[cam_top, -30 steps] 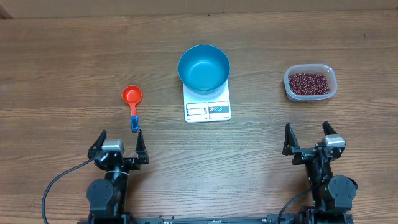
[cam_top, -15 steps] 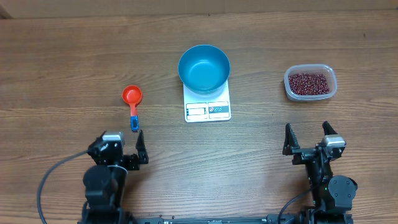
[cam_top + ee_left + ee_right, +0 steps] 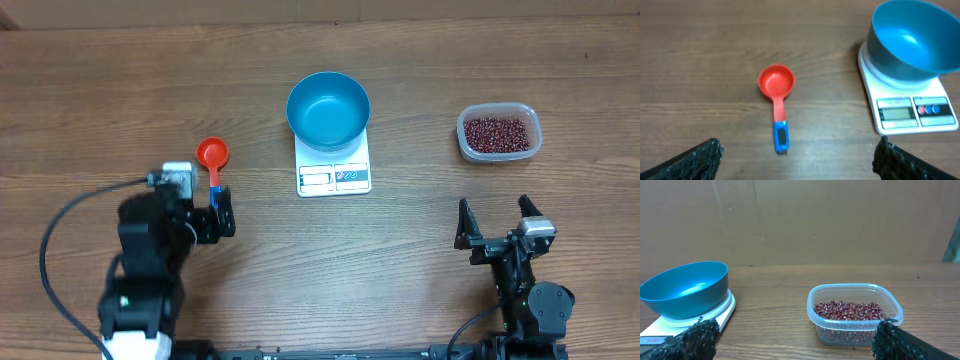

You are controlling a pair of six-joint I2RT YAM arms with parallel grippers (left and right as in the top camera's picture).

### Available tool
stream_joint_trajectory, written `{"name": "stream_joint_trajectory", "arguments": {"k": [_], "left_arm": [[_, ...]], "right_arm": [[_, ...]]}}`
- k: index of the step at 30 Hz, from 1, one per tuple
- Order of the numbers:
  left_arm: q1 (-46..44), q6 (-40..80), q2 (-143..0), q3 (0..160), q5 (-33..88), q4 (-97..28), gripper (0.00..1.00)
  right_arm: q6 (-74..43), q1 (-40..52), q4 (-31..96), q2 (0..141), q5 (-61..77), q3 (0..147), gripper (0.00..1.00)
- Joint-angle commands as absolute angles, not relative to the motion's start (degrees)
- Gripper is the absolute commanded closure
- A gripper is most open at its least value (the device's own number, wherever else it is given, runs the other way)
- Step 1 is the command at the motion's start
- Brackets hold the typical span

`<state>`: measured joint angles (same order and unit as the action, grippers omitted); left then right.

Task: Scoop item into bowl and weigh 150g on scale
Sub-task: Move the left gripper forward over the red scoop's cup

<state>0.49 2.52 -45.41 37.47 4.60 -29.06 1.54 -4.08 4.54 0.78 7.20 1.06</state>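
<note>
Left hand (image 3: 799,150) wide open, empty, hovering over blue handle of red measuring scoop (image 3: 776,85) on table (image 3: 100,80); likely lining up grasp. Right hand (image 3: 493,215) wide open, empty, facing clear tub (image 3: 463,140) of beans (image 3: 495,133). Blue bowl (image 3: 328,108) empty atop scale (image 3: 334,177), so added beans register.

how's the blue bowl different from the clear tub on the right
The blue bowl is round, opaque and empty; the clear tub is a rounded rectangle, see-through and holds red-brown beans. The bowl sits on the white scale; the tub rests directly on the table. Both are open-topped containers.
</note>
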Motion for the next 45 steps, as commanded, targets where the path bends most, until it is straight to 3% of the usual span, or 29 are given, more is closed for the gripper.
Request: {"name": "stream_joint_trajectory", "arguments": {"k": [1,16,26,32,45], "left_arm": [[0.7,1.3,-52.0,45.7,8.3,-32.3,0.0],[0.7,2.0,-74.5,72.2,4.8,-53.3,0.01],[3.4,0.6,-87.0,81.8,4.6,-56.1,0.0],[8.8,-6.0,-95.5,88.5,7.5,-61.3,0.0],[11.2,-10.3,-108.1,89.3,4.1,-60.6,0.01]], "right_arm": [[1.5,-3.8,4.2,0.2,6.9,0.4,0.0],[1.5,-3.8,4.2,0.2,6.9,0.4,0.0],[1.5,-3.8,4.2,0.2,6.9,0.4,0.0],[1.5,-3.8,4.2,0.2,6.9,0.4,0.0],[1.5,-3.8,4.2,0.2,6.9,0.4,0.0]]}}
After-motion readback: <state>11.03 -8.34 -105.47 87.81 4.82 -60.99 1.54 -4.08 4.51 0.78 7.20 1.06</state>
